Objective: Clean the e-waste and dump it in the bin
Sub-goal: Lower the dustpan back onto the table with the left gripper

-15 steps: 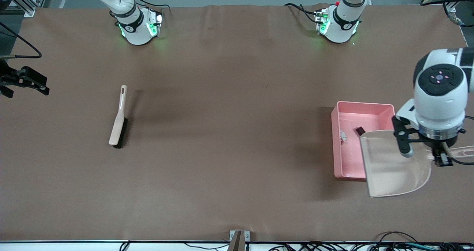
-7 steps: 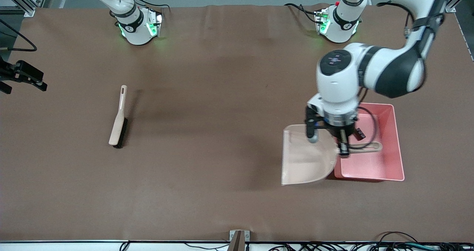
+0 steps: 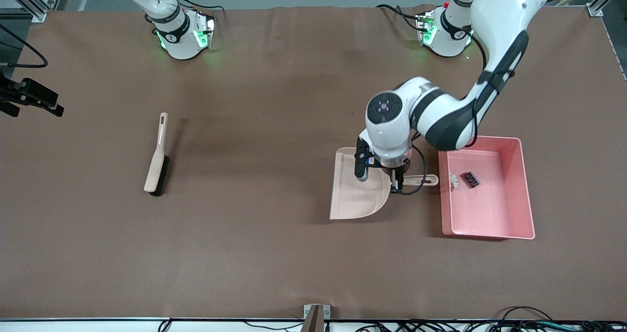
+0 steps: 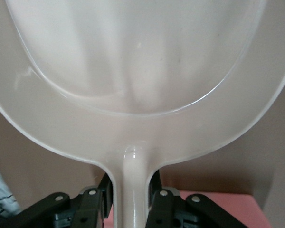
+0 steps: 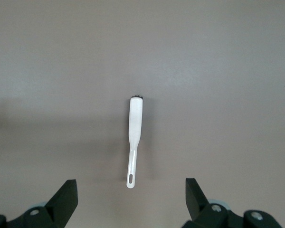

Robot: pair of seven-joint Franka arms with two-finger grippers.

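The pink bin [image 3: 526,190] stands toward the left arm's end of the table. Both pieces of e-waste lie in it, a whitish one [image 3: 454,180] and a dark one [image 3: 471,178]. My left gripper [image 3: 397,180] is shut on the handle of the beige dustpan [image 3: 356,195], which is level and low over the table beside the bin, toward the right arm's end. In the left wrist view the dustpan [image 4: 142,71] is empty and the left gripper [image 4: 131,192] clamps its handle. My right gripper [image 3: 30,98] waits open at the right arm's end of the table.
A beige brush with dark bristles [image 3: 156,159] lies on the brown table toward the right arm's end; in the right wrist view the brush [image 5: 135,126] is below the open right gripper [image 5: 131,199]. A corner of the bin [image 4: 237,209] shows in the left wrist view.
My left arm has carried the dustpan off the bin toward the table's middle and levelled it. The e-waste stays in the bin. The right gripper has barely shifted.
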